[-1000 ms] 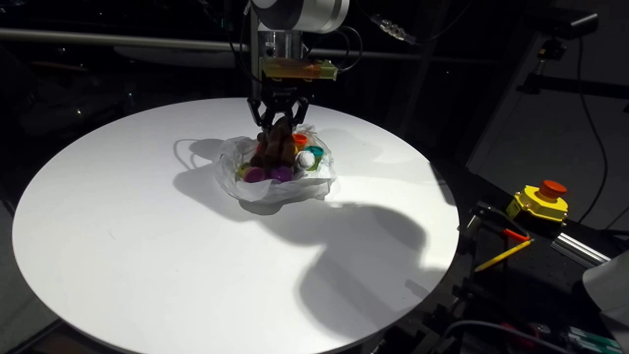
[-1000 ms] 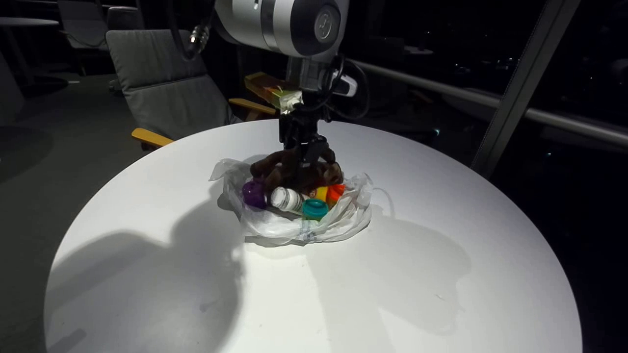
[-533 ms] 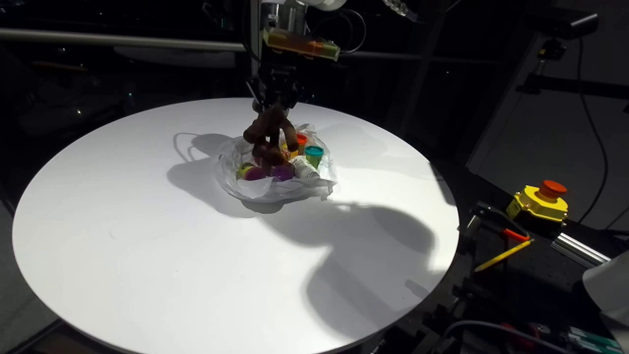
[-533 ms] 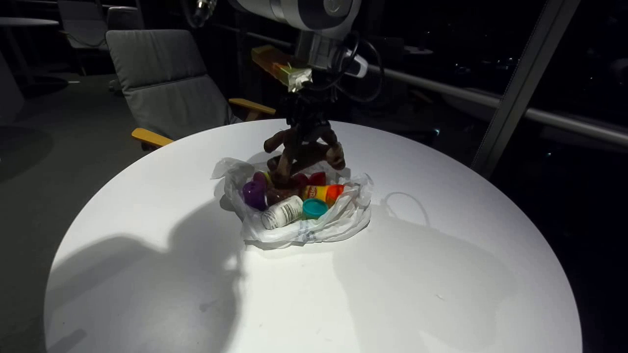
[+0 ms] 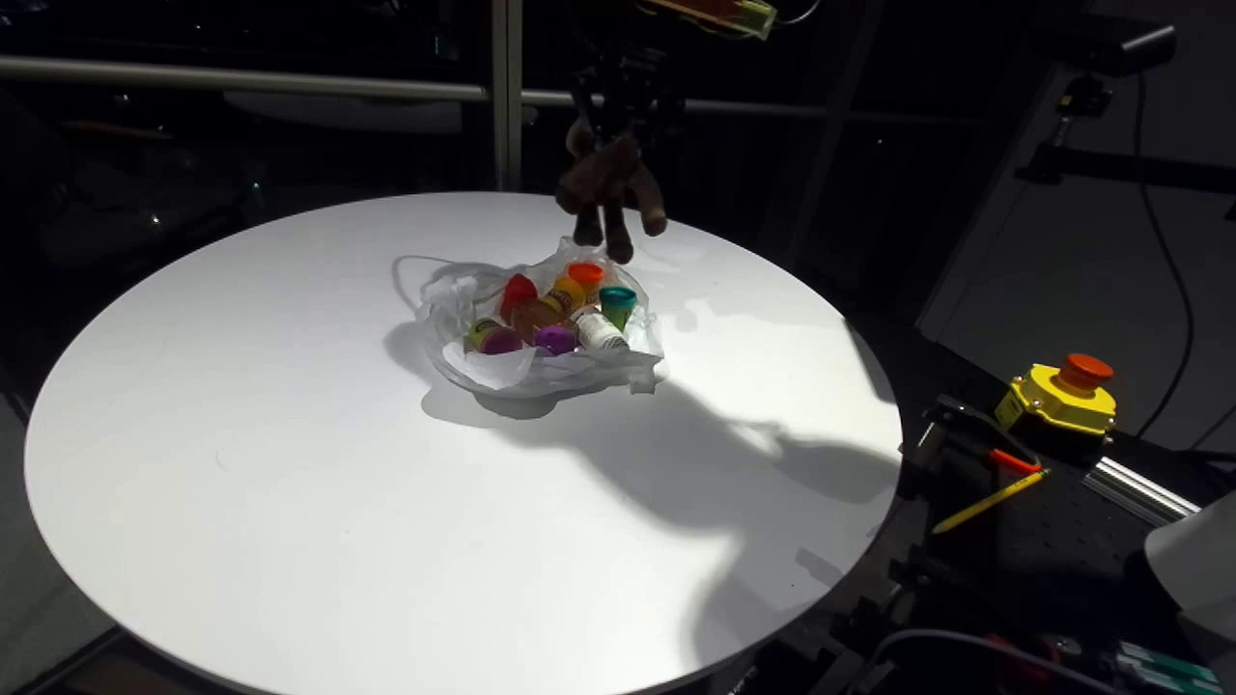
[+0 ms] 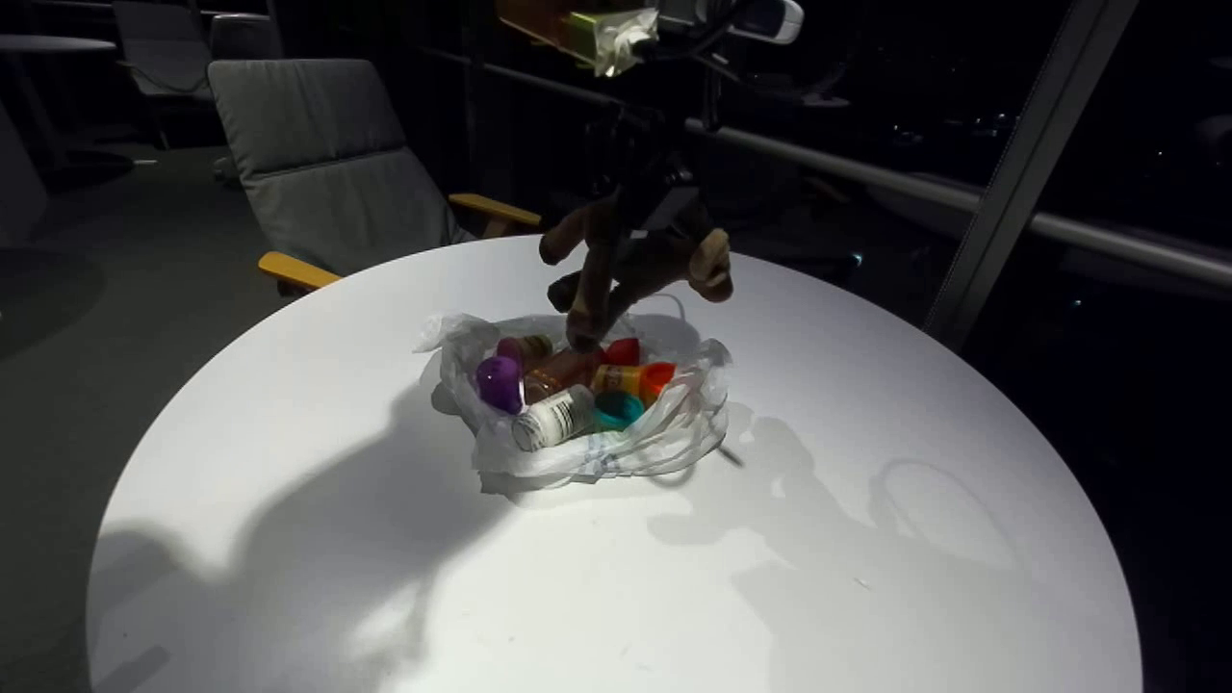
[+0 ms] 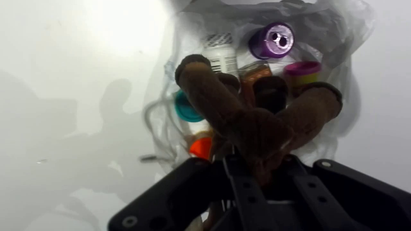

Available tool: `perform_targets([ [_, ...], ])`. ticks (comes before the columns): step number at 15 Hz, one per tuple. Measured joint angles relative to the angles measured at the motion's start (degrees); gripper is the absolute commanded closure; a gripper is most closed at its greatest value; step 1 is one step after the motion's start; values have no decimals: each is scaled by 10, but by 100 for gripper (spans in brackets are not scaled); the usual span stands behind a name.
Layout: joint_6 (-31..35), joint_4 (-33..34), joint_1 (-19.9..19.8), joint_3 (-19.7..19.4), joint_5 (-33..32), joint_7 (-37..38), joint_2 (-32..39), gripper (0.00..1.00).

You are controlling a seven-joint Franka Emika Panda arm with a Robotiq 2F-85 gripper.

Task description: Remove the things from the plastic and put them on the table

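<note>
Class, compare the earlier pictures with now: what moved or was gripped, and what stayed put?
The fingers have closed on the plush and lifted it out of the bag, up and to the right in both exterior views. The bottle has shifted toward the bag's near rim in an exterior view. The bag, purple piece and teal tub stayed about where they were.

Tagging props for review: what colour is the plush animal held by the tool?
The plush animal is brown, with darker limb ends; the wrist view shows it best.
</note>
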Motion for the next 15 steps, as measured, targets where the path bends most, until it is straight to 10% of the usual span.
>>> perform_targets([
  [7, 29, -87, -39, -53, -13, 13, 22, 92],
  [9, 33, -84, -40, -59, -25, 30, 54, 60],
  [15, 38, -74, -19, -80, -85, 101, 93, 16],
])
